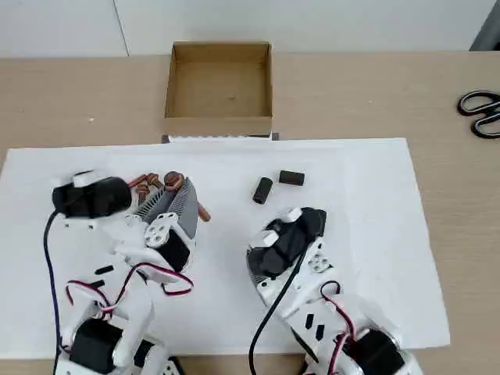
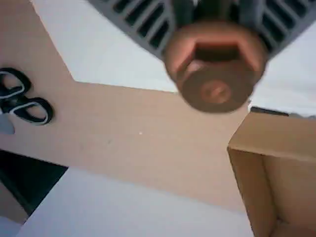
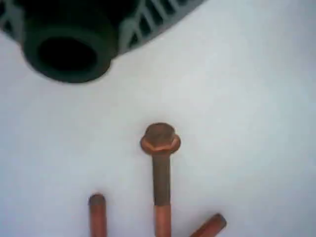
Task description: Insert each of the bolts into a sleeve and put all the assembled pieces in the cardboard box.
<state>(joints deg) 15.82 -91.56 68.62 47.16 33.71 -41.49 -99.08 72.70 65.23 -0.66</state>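
Now the copper bolt [image 2: 215, 74] sits clenched in my left claw [image 2: 217, 12], over the white paper [image 1: 351, 258], short of the cardboard box [image 2: 266, 163]. My right claw [image 3: 74, 19] grips a black sleeve [image 3: 66, 52] above loose bolts [image 3: 160, 163].

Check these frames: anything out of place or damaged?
Nothing spilled or damaged. Only the black-handled scissors lie on the bare wooden table, off the white paper sheet; they look like a stray for this job.
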